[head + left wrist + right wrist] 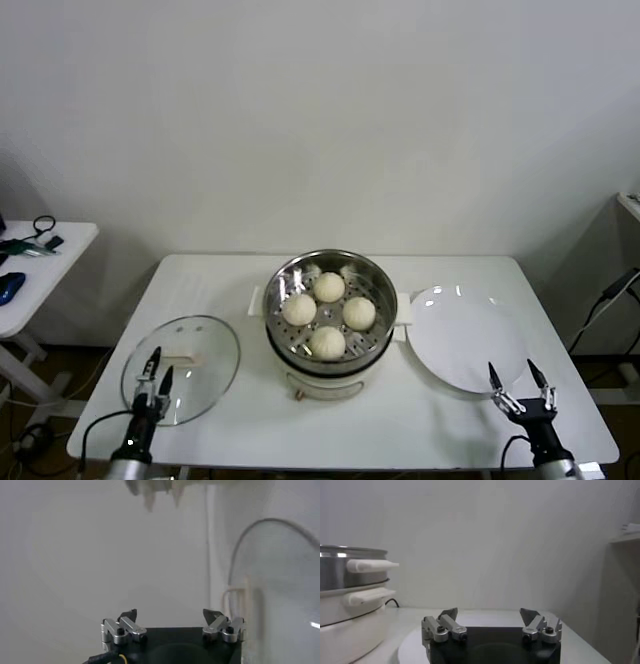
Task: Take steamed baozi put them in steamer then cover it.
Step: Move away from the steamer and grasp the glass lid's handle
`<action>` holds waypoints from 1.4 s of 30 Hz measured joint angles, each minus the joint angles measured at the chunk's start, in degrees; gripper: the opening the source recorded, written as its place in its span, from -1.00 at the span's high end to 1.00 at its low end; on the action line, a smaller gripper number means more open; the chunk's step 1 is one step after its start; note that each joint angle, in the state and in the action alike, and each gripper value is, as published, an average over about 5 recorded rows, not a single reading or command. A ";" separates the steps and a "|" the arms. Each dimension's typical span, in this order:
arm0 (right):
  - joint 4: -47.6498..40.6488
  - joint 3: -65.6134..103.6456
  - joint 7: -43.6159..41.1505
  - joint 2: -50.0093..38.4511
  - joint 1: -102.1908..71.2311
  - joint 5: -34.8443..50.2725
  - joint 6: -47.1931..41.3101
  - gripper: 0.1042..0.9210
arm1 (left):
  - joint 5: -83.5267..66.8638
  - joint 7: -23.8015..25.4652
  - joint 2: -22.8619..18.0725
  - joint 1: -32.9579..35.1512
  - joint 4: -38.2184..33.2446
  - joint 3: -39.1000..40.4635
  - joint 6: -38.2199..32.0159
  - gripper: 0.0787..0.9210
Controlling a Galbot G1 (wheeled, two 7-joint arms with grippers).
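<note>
The steamer (384,302), a shiny steel pot on a cream base, stands at the table's centre. Several cream-white baozi (328,342) lie on its perforated tray. The cover (207,362), a glass lid with a cream handle, lies flat on the table left of the steamer. My left gripper (160,364) stands open over the lid's near-left edge, holding nothing. In the left wrist view that gripper (170,614) is empty, with the lid (280,580) beyond it. My right gripper (512,368) stands open and empty at the near edge of the white plate (450,330). The right wrist view shows the gripper (489,611) beside the steamer (345,575).
The flat white plate sits right of the steamer and carries nothing. A second white table (40,262) with cables and a blue object stands to the far left. A cable (610,295) hangs by a shelf at the far right. The table's front edge runs just below both grippers.
</note>
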 measured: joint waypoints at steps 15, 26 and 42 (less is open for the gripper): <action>0.72 1.67 0.33 1.64 -2.84 -0.75 1.49 -0.76 | 2.63 0.46 0.85 -7.02 8.20 1.03 0.19 -0.77; 1.36 2.53 0.42 2.55 -4.10 -1.02 2.38 -0.76 | 0.29 2.45 0.99 -10.95 11.32 2.39 0.23 -0.59; 1.86 2.98 0.47 3.00 -4.22 -1.39 2.48 -0.76 | -0.91 3.09 0.70 -13.33 15.40 2.77 -0.76 0.52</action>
